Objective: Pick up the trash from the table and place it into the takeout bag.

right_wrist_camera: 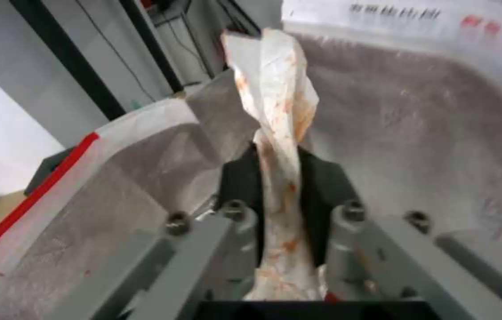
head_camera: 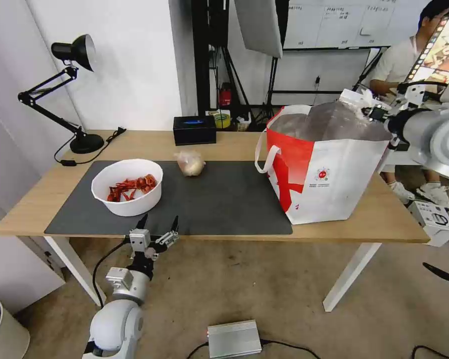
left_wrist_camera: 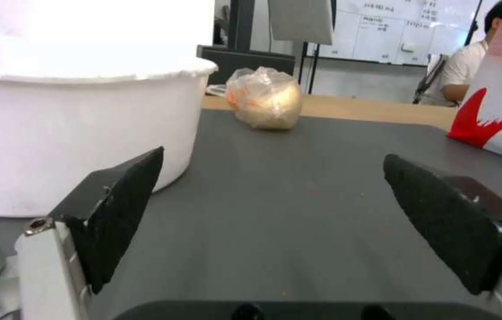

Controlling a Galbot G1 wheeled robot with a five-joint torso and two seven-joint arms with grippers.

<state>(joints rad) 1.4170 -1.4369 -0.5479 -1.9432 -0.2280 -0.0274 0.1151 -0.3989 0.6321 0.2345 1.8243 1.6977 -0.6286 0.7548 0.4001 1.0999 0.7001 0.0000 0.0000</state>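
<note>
Left tool (head_camera: 158,222) hangs spread before one bowl (head_camera: 127,186) and one bundle (head_camera: 190,163); right tool (right_wrist_camera: 280,166) pinches one tissue (right_wrist_camera: 277,120) over the bag (head_camera: 329,169).

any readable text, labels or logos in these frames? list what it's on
None can be read.
takeout bag: small round red logo with tiny print beneath, too small.
whiteboard: handwriting, blurred.
white box on the floor: dark marking, unreadable.
tissue box: blue mark, no letters legible.
</note>
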